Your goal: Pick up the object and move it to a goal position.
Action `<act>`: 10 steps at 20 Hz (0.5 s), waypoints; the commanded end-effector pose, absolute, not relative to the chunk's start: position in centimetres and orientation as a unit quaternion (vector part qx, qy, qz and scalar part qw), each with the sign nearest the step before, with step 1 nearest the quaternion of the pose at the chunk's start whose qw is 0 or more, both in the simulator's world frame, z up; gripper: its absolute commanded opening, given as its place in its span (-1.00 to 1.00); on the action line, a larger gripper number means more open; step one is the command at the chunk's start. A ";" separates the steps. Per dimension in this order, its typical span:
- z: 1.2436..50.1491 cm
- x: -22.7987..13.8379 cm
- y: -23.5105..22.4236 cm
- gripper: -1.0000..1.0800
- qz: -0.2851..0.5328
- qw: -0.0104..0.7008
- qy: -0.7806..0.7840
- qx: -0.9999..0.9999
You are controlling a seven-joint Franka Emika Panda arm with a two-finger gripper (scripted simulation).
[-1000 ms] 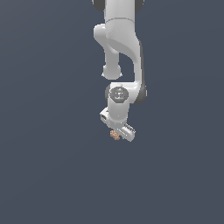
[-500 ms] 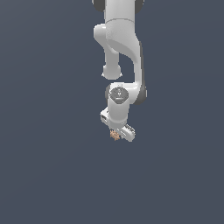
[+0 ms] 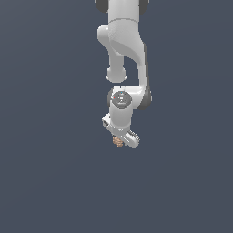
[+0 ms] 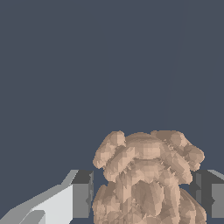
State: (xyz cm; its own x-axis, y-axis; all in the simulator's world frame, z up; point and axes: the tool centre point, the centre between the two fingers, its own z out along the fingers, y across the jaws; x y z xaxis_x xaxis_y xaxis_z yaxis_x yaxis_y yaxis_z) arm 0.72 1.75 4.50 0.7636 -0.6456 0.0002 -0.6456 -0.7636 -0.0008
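The object [image 4: 146,175] is a tan-orange, knobbly clump. In the wrist view it fills the space between my two fingers. My gripper [image 4: 144,194] is shut on it: the dark pads [image 4: 83,192] press close on both sides. In the exterior view the white arm reaches down the middle of the picture. The gripper [image 3: 123,138] is at its low end, and only a small part of the object [image 3: 118,142] peeks out beneath the white hand. I cannot tell whether the object rests on the surface or hangs just above it.
A plain dark grey-blue surface [image 3: 50,173] spreads all around the arm in both views. No other object, container or marker shows.
Almost nothing has moved. The arm and gripper stay at the same spot over the object, with at most a very slight shift.
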 end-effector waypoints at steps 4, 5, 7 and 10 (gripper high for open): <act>5.5 2.5 -0.1 -1.00 -0.001 0.000 0.344 -0.939; 5.7 2.9 -0.5 -1.00 0.000 0.000 0.344 -0.939; 6.3 3.8 -1.5 -1.00 0.000 0.000 0.344 -0.939; 7.1 5.3 -3.0 -1.00 0.000 0.000 0.344 -0.939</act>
